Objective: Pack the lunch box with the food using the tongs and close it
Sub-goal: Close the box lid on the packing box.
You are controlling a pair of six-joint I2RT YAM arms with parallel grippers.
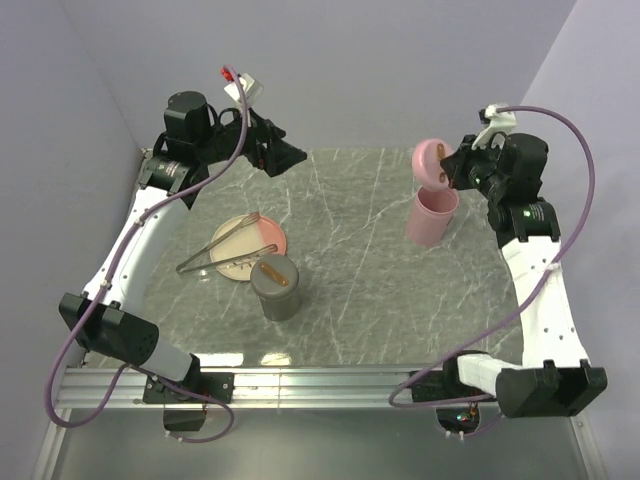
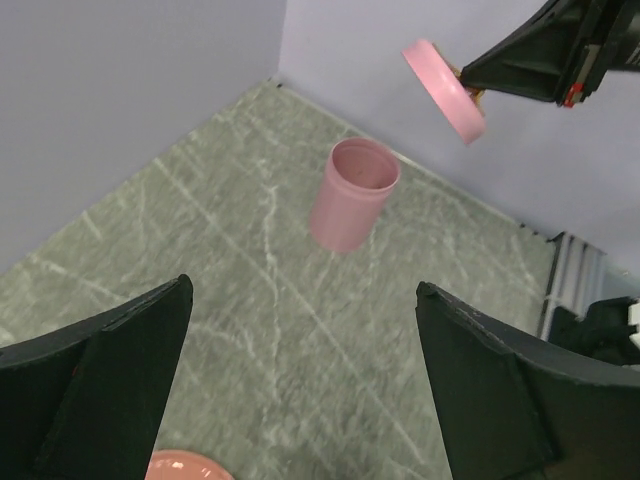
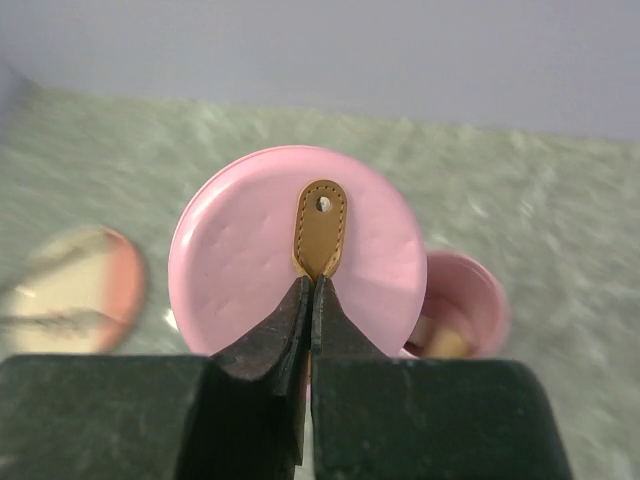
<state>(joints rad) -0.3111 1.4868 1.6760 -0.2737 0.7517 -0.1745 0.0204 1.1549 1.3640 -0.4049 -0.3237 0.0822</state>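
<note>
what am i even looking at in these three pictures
Two robot arms are bolted to a grey marbled table. One picture looks down from above; the other two come from cameras on each wrist. On it: a round pink plate with silver metal tongs across it, a grey lidded canister and an open pink cylindrical container. The right arm's fingers pinch the brown tab of a round pink lid, aloft near that container. The left arm's fingers are open, holding nothing.

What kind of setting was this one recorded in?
Most likely a robot lab test cell, not a real kitchen: a grey marble-patterned tabletop boxed in by plain lilac walls, with a silver aluminium mounting rail along its near edge.
</note>
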